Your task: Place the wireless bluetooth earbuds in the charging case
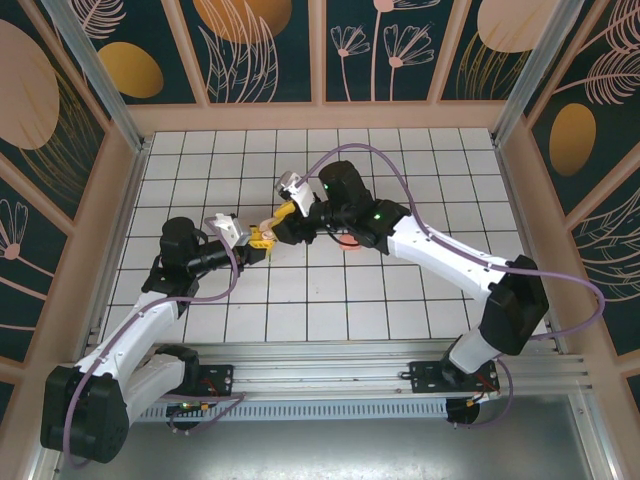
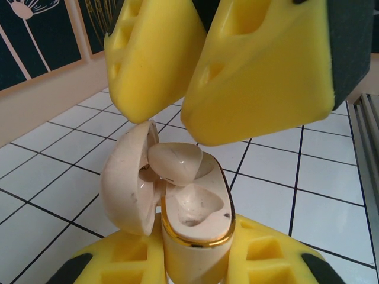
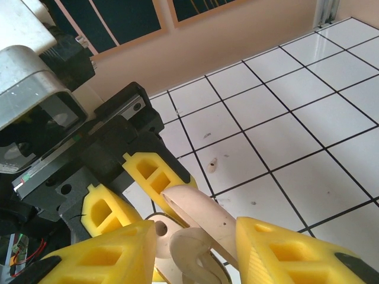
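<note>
We list: one case [image 2: 198,236], lid open, clenched in the left pincer [image 1: 260,238]; one earbud [image 2: 174,163] resting in the case; right pincer [image 2: 174,121] just above the case, jaws parted, released.

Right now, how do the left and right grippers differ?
The left gripper is shut on the base of the open charging case. The right gripper has its jaws apart and holds nothing. In the left wrist view, the left sits below the case and the right hangs above the earbud lying in it. Both have yellow fingers.
</note>
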